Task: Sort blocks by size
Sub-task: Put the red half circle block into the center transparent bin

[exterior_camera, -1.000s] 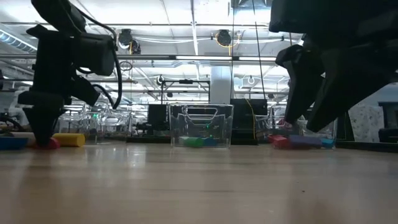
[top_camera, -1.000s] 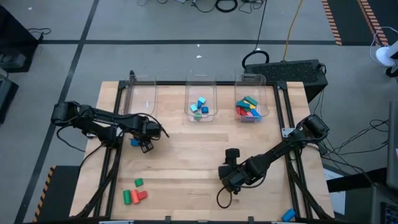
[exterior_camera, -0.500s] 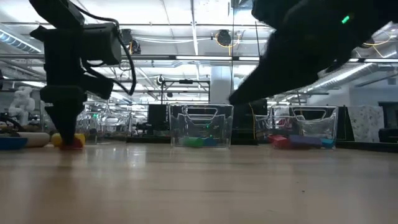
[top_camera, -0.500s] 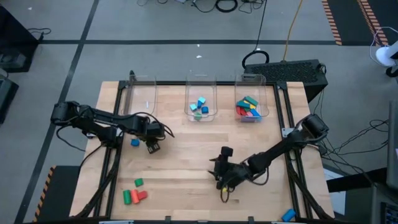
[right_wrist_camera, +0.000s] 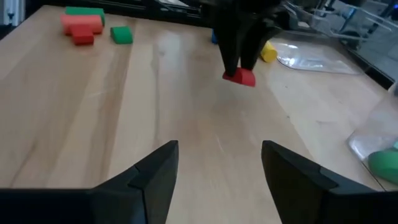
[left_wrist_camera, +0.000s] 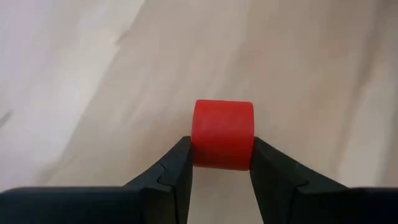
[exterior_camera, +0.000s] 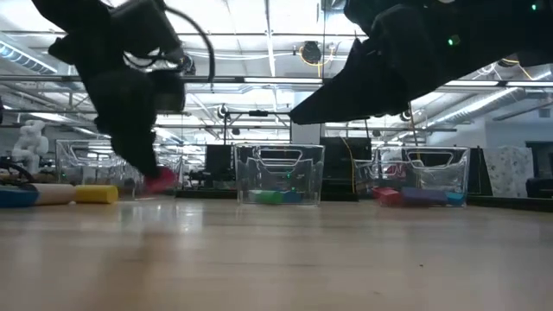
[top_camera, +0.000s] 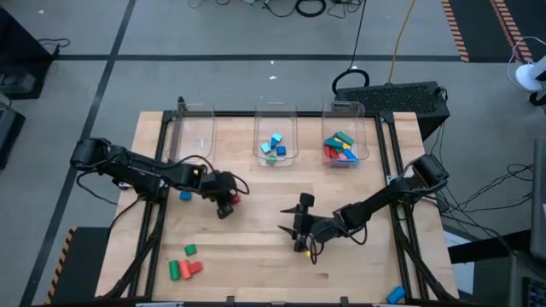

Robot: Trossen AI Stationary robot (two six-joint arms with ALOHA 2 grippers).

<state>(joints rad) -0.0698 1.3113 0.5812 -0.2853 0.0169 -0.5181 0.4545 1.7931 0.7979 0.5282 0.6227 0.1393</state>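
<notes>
Overhead view first: left tool (top_camera: 229,203) carries a small red block (top_camera: 232,201) above the table (top_camera: 256,213), well short of the clear bins (top_camera: 277,136); right tool (top_camera: 299,230) waits mid-table. Low view: the block (exterior_camera: 161,180) hangs clear of the wood, so a level carry suits. Left wrist view: fingers (left_wrist_camera: 177,168) clamp its sides squarely; keep that pressure. Right wrist view: right tool's fingers (right_wrist_camera: 155,171) stand apart, empty.

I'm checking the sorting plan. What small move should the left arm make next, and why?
Probably carry on toward the open right gripper for a handover: the left gripper is shut on a small red block, lifted off the table. The middle bin holds similarly small blocks.
</notes>
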